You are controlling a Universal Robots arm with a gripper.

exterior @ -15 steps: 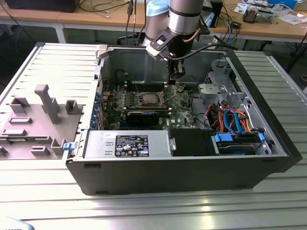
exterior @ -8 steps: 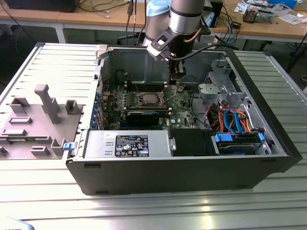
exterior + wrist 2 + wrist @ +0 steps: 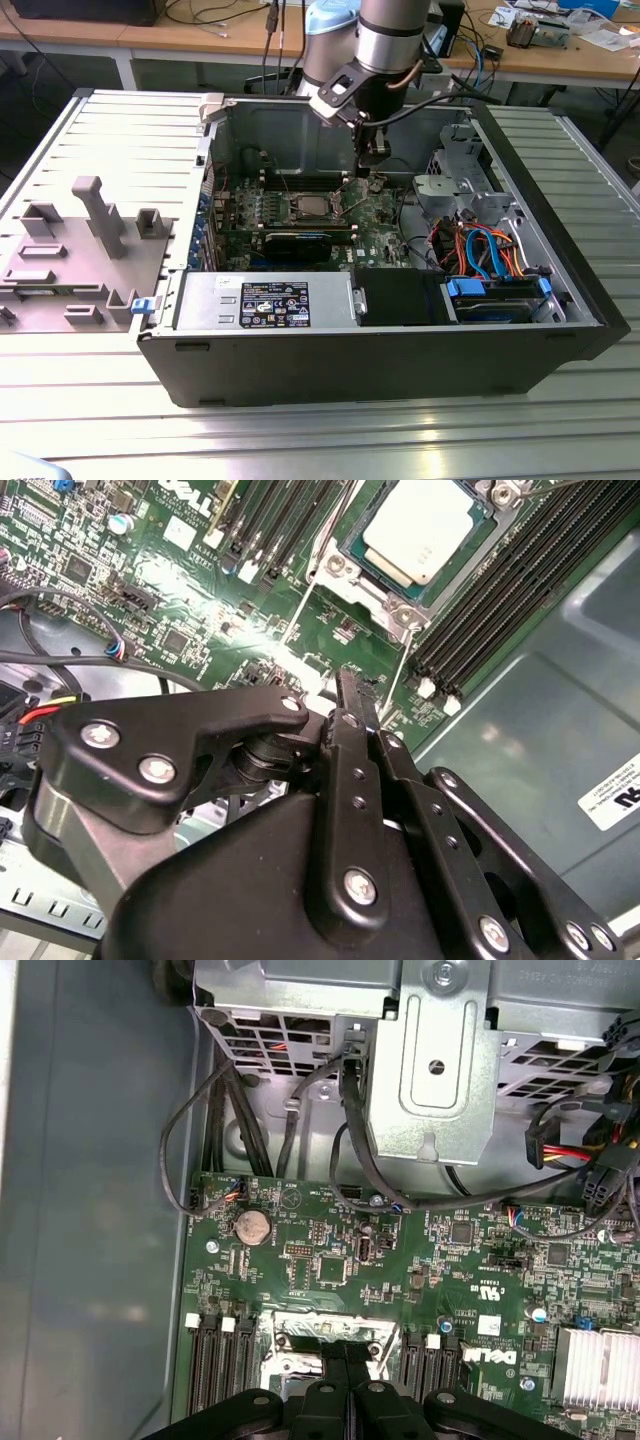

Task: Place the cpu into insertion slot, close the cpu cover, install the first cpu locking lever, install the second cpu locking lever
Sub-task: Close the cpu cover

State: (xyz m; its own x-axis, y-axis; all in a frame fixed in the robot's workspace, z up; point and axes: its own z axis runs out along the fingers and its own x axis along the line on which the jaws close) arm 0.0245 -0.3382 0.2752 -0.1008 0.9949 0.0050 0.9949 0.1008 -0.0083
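My gripper [image 3: 345,677] is shut. Its two black fingers are pressed flat together, and I see nothing held between them. It hangs tip down, low over the green motherboard [image 3: 190,600]. One thin wire lever [image 3: 400,665] runs right beside my fingertips, but I cannot tell if it touches them. A second thin lever [image 3: 300,605] lies a bit off to the side. Both lead away from my hand to the insertion slot [image 3: 352,552], which is just ahead of my fingertips. The cpu [image 3: 425,525] sits flat in that slot, with its grey top showing. The silver cpu cover [image 3: 378,595] makes a frame around it. Long black memory slots [image 3: 510,590] lie on both sides of the slot. In the first wrist view, a round battery [image 3: 253,1225] sits farther out from my hand. Past it is a grey metal cage [image 3: 430,1070] with dark cables [image 3: 215,1130] hanging down. All around my hand is the open computer case [image 3: 560,330]. It rests on a ribbed metal table [image 3: 300,440].
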